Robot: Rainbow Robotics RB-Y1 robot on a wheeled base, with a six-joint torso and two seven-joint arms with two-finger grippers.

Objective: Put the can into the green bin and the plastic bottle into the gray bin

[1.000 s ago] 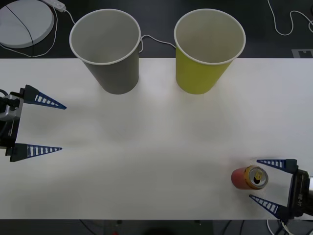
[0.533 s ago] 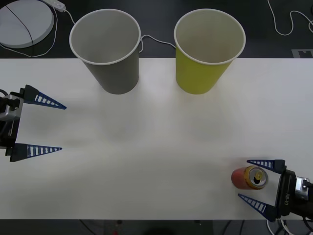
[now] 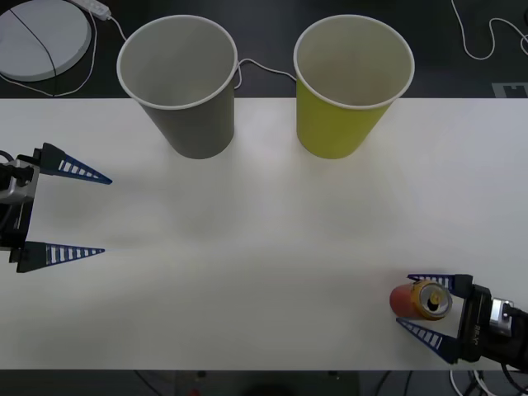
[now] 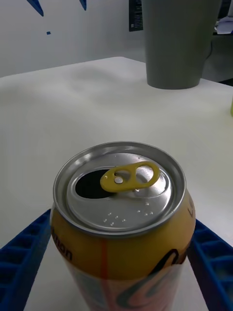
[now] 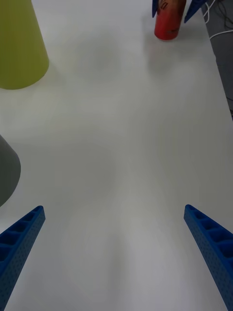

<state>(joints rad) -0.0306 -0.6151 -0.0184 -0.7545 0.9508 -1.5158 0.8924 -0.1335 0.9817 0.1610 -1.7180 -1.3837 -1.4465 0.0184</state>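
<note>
In the front view, the can stood upright at the lower right of the white table, between the spread fingers of the right gripper, not clamped. The left gripper waited wide open and empty at the left edge. In the right wrist view, blue fingers flanked the can near the frame's bottom.

Even, diffuse light falls from overhead on the white desk, which reads bright and nearly washed out in the front view, while the floor beyond it stays dark. Shadows are faint and soft-edged beneath the gray bin and green bin. In the right wrist view, small glints catch the silver lid of the can, rendered sharp, while the background behind it goes soft.
</note>
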